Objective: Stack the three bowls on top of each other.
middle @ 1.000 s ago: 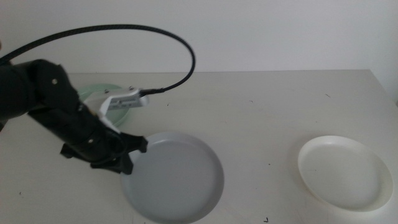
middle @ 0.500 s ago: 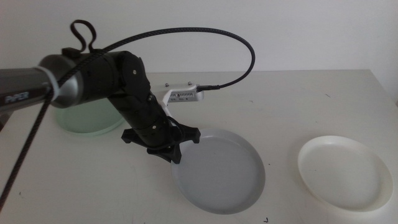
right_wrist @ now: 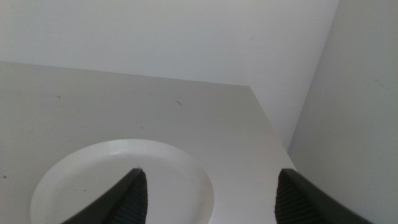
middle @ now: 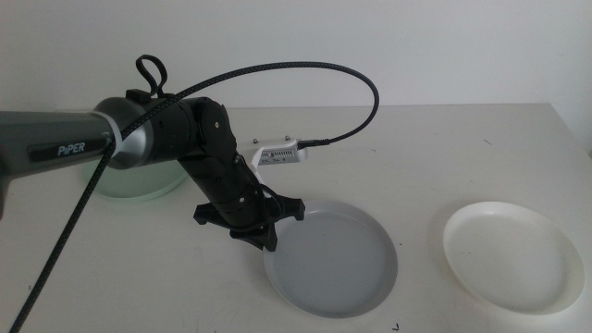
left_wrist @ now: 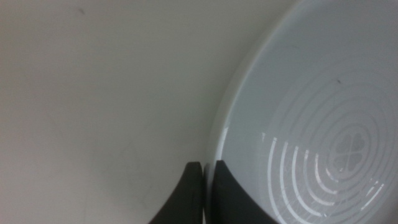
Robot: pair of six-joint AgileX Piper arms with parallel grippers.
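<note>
My left gripper (middle: 268,239) is shut on the near-left rim of the pale grey-blue bowl (middle: 338,264) and holds it at the table's middle front. In the left wrist view the two jaws (left_wrist: 204,186) pinch that bowl's rim (left_wrist: 311,124). The mint green bowl (middle: 125,180) sits at the back left, partly hidden behind the left arm. The white bowl (middle: 513,254) rests at the front right. It also shows in the right wrist view (right_wrist: 124,180), with my right gripper (right_wrist: 208,199) part open in front of it and out of the middle view.
A black braided cable (middle: 305,69) loops up from the left arm over the table's back. The table's right edge (middle: 573,129) lies close beyond the white bowl.
My left gripper has carried the grey-blue bowl to the right, from the front left to the middle front. The mint green bowl is less covered. The white bowl has not moved.
</note>
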